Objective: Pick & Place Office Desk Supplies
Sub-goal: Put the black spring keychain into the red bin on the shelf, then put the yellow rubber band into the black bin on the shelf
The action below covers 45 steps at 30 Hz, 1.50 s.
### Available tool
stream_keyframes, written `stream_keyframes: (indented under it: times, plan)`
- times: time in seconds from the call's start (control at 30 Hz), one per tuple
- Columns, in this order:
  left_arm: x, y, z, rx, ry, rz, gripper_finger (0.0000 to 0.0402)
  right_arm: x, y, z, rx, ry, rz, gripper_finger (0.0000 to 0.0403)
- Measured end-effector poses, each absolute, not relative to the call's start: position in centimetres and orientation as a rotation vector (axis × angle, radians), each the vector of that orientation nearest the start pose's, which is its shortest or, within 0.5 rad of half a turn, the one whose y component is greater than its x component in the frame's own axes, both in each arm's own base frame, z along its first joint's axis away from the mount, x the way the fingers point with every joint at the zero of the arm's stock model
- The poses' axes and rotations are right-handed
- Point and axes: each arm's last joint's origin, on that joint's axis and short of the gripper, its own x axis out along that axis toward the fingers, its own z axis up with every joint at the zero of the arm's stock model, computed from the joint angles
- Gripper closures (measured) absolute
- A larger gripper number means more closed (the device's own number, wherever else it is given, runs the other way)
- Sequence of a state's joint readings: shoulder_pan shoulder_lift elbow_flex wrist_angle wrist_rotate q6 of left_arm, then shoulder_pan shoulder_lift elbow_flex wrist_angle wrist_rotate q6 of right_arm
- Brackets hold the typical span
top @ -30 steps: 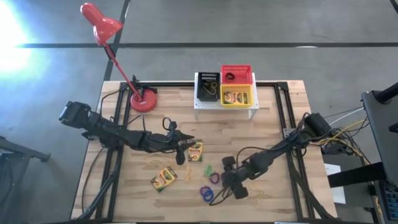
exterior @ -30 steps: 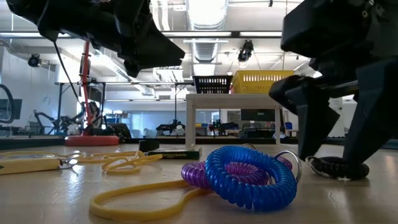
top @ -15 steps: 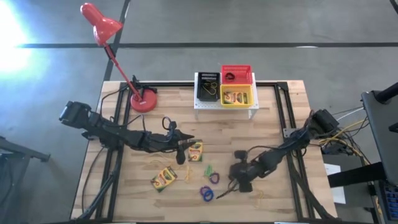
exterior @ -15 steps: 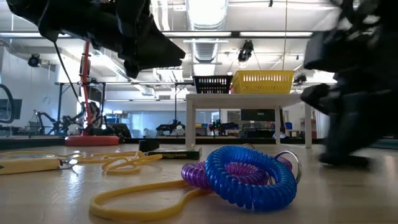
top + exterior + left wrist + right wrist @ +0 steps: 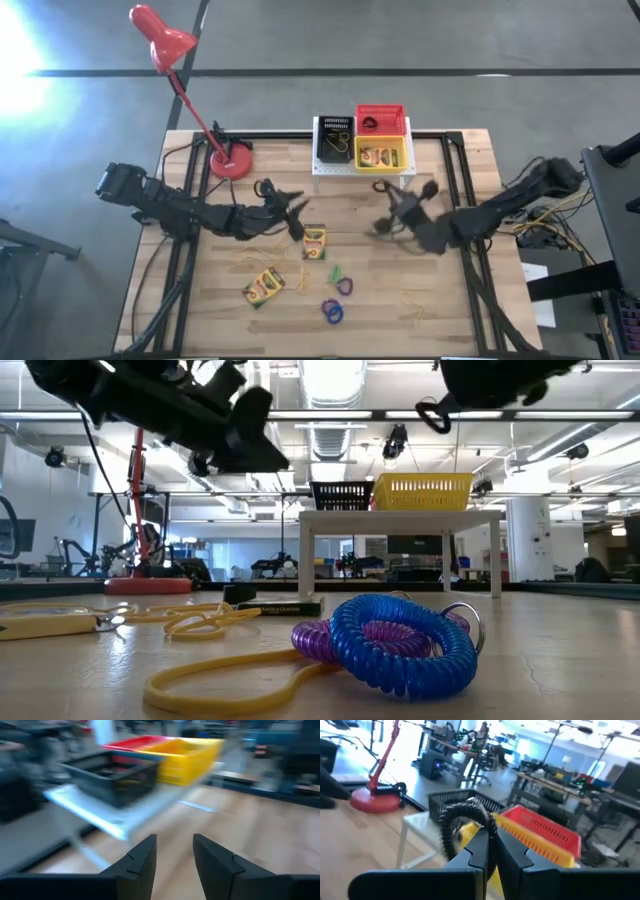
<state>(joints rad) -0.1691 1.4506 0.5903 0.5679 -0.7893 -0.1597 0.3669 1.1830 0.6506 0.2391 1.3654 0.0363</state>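
A black elastic ring (image 5: 465,822) is pinched between the closed fingers of the right gripper (image 5: 487,851), raised above the wooden table (image 5: 450,310) just before the white stand (image 5: 361,165) with its black, red and yellow baskets. The left gripper (image 5: 174,854) is held with fingers apart and empty, near a crayon box (image 5: 314,243). No writing can be read. A bright workshop is seen behind.
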Motion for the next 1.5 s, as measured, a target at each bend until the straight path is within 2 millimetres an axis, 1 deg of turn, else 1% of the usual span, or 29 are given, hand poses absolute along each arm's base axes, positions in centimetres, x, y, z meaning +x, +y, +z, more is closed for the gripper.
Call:
stream_keyframes:
  times: [0.1,0.2,0.27,0.3,0.4,0.5,0.6,0.7,0.8,0.97,1.1,1.2,1.3,1.37,1.43,1.5]
  plan:
    - [27.8,-0.9,19.4,0.019,0.222,0.737,0.0270,22.0,2.0,28.3,-0.129,0.135,-0.976,0.0383]
    - [27.7,1.4,19.4,0.030,0.231,0.818,0.0270,21.5,-2.6,29.6,-0.096,0.122,-0.868,0.0383]
    - [27.6,3.2,19.5,0.018,0.218,0.881,0.0270,21.2,-6.3,30.0,-0.078,0.138,-0.783,0.0383]
    - [27.5,4.1,19.6,0.009,0.207,0.913,0.0270,20.9,-8.3,30.4,-0.059,0.139,-0.769,0.0383]
    - [27.1,6.7,19.9,-0.014,0.176,0.999,0.0270,19.5,-14.3,31.3,0.047,0.166,-0.782,0.0383]
    - [26.6,9.0,20.1,-0.043,0.152,1.020,0.0270,18.1,-19.5,31.8,0.157,0.271,-0.773,0.0383]
    - [26.2,10.7,20.2,-0.084,0.132,0.995,0.0270,17.2,-23.4,31.8,0.273,0.394,-0.747,0.0383]
    - [25.9,11.6,20.5,-0.102,0.099,0.975,0.0270,17.4,-25.9,31.5,0.341,0.519,-0.668,0.0383]
    - [25.8,12.1,20.7,-0.076,0.087,0.978,0.0270,18.3,-27.1,31.4,0.346,0.647,-0.610,0.0383]
    - [25.9,12.1,21.1,0.021,0.099,0.952,0.0270,19.4,-28.4,31.2,0.383,0.775,-0.558,0.0376]
    - [26.0,12.0,21.1,0.032,0.102,0.907,0.0270,19.8,-28.9,31.3,0.418,0.824,-0.544,0.0348]
    - [26.2,11.7,21.1,0.030,0.102,0.840,0.0270,20.0,-28.6,32.1,0.425,0.825,-0.539,0.0322]
    - [26.5,11.2,21.1,0.026,0.099,0.744,0.0270,20.0,-27.6,33.0,0.431,0.822,-0.533,0.0306]
    - [26.7,10.7,21.2,-0.003,0.092,0.677,0.0270,20.0,-26.4,33.6,0.441,0.818,-0.528,0.0301]
    - [27.0,10.0,21.2,-0.046,0.076,0.616,0.0270,20.3,-24.4,34.3,0.426,0.820,-0.492,0.0300]
    - [27.3,9.1,21.2,-0.078,0.072,0.546,0.0270,20.9,-22.0,35.1,0.374,0.795,-0.437,0.0303]
